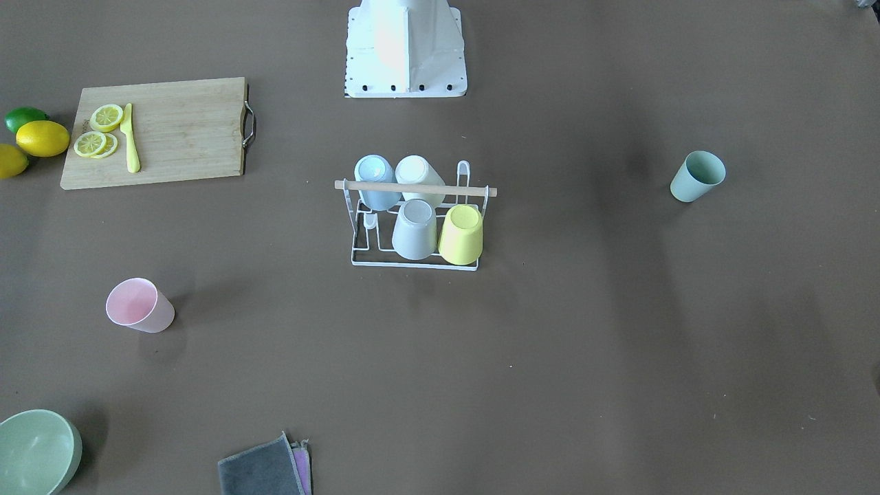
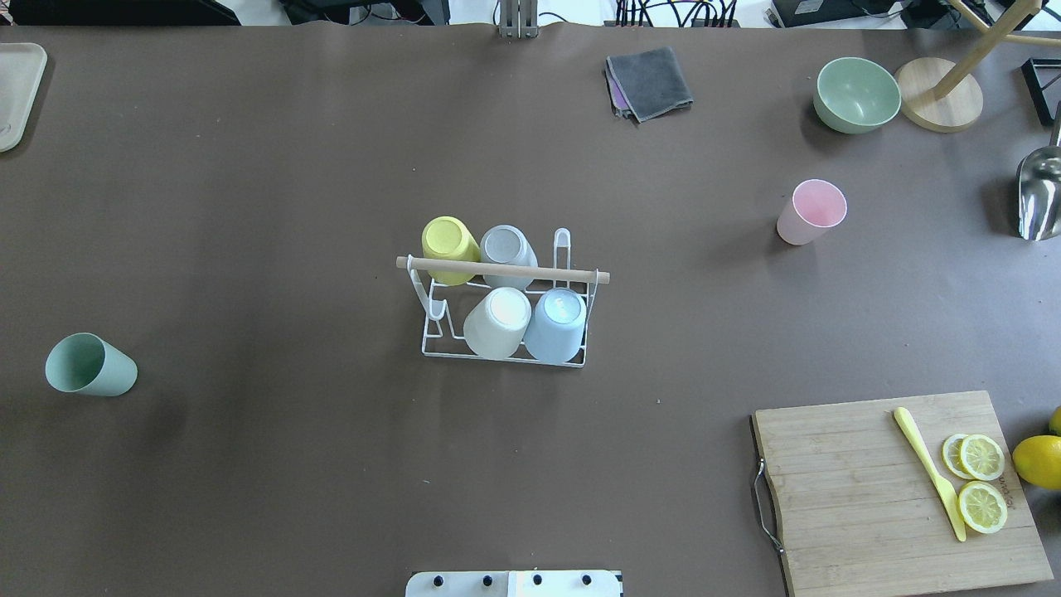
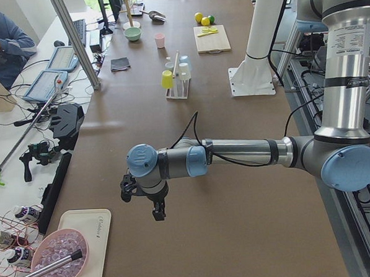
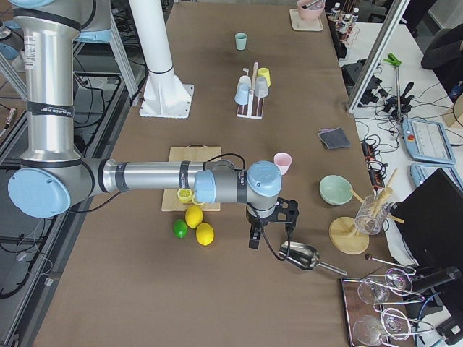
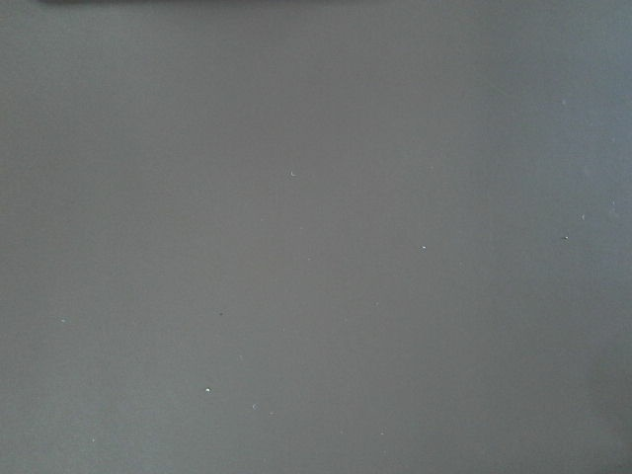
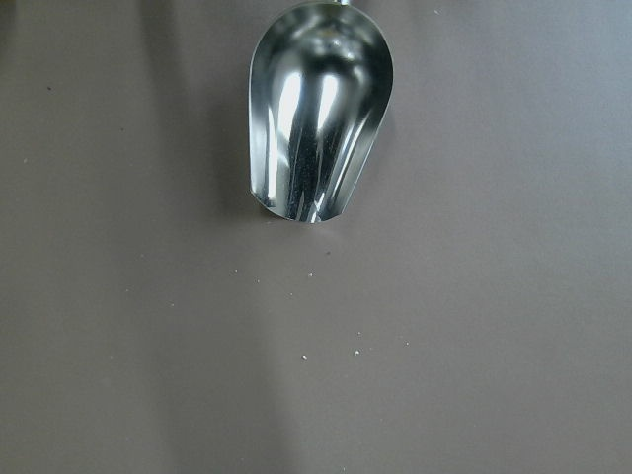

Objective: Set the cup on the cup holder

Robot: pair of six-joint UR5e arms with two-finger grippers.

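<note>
**Two cups loose on the desk, both tools far out at its ends**

The cup holder [image 2: 432, 330] stands at the middle of the desk [image 2: 273, 191], its wooden rod [image 2: 580, 274] across the top. Four cups sit upside down on its prongs: a yellow cup [image 2: 450, 245] and a grey cup [image 2: 507, 249] on the far side from the robot, a white cup [image 2: 497, 322] and a light blue cup [image 2: 557, 323] on the near side.

Two cups stand off the rack. The green cup [image 2: 89, 365] is well out on the robot's left. The pink cup [image 2: 811, 211] is on its right, near a green bowl [image 2: 856, 94].

The left tool [image 3: 143, 200] hangs over bare desk near the desk's left end, well apart from the cup holder. The right tool [image 4: 271, 230] hangs near the right end, high up beside a metal scoop [image 6: 316, 109]. The pink cup lies between this tool and the holder, nearer the tool. Both tools show only in the side views; their jaws are wide open, and neither appears to carry anything.
</note>
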